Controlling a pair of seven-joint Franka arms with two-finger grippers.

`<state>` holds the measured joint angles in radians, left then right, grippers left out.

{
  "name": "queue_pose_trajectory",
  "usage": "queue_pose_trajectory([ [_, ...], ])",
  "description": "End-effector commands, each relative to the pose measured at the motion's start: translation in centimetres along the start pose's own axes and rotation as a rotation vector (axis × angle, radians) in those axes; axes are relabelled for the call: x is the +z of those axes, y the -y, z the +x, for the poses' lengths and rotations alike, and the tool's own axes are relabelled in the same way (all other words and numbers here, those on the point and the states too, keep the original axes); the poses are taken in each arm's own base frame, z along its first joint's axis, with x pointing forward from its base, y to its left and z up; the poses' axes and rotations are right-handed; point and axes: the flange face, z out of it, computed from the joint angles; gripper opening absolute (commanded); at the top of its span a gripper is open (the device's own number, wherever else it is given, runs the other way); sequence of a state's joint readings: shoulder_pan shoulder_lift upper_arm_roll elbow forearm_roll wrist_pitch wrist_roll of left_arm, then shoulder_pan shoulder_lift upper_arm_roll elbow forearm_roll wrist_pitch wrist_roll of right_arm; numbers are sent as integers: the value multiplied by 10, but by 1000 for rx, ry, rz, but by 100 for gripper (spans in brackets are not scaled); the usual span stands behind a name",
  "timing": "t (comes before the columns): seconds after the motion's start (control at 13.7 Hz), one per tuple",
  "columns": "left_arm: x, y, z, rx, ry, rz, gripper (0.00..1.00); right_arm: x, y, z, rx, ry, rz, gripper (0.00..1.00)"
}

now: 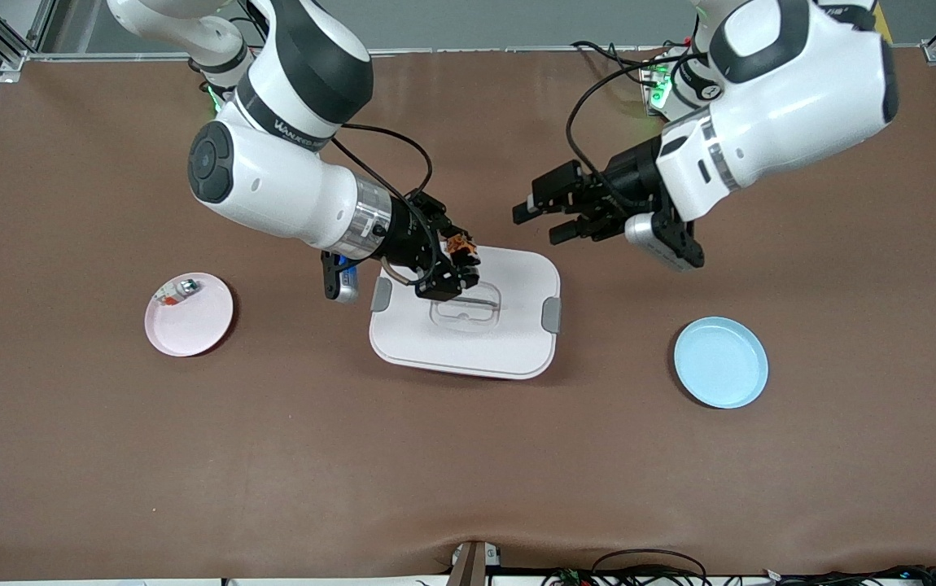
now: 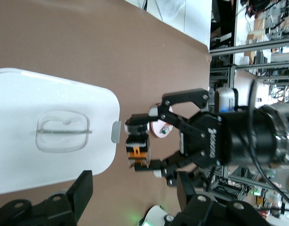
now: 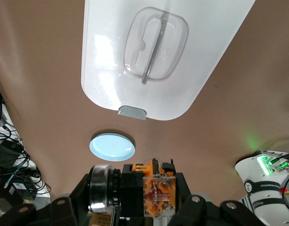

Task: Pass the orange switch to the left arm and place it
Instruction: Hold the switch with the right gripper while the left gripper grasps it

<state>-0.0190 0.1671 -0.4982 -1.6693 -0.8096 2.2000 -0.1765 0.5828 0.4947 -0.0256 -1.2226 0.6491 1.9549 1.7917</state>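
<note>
the right tool (image 1: pixel 461 262) hangs over the white box (image 1: pixel 517 342), pinching the orange switch (image 1: pixel 460 243) between its fingers. the left tool (image 1: pixel 539 220) is up in the air beside it, fingers spread, holding nothing. a blue plate (image 1: pixel 720 362) sits on the bench (image 1: pixel 468 472).

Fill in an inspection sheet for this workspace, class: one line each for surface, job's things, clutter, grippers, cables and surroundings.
Surface: brown table, bare in front.
Job's things: orange switch held over the white box.
Clutter: pink plate with a small silver part; empty blue plate.
Grippers: right gripper shut on the switch; left gripper open, above the table beside the box.
Cables: black leads on both wrists.
Surroundings: metal frame rails.
</note>
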Motion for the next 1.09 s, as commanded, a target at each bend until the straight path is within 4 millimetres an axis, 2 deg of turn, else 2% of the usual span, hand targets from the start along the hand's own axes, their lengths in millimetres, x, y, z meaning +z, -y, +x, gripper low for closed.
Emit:
queue_pose_trajectory([
  [0.0, 26, 6, 2, -34, -32, -29, 77, -1, 10, -10, 34, 28, 16, 0],
  [0.29, 59, 7, -1, -81, -35, -55, 75, -2, 15, -16, 55, 51, 49, 0],
  [0.36, 64, 9, -1, -88, -32, -56, 75, -1, 14, -22, 59, 67, 59, 0],
  [0.58, 73, 4, -7, -84, -31, -62, 74, 1, 16, -20, 62, 68, 62, 0],
  [0.8, 81, 4, -8, -83, -30, -63, 54, 0, 16, -22, 59, 71, 64, 0],
  [1.02, 82, 4, -9, -71, -29, -63, 19, 0, 16, -22, 59, 71, 64, 0],
])
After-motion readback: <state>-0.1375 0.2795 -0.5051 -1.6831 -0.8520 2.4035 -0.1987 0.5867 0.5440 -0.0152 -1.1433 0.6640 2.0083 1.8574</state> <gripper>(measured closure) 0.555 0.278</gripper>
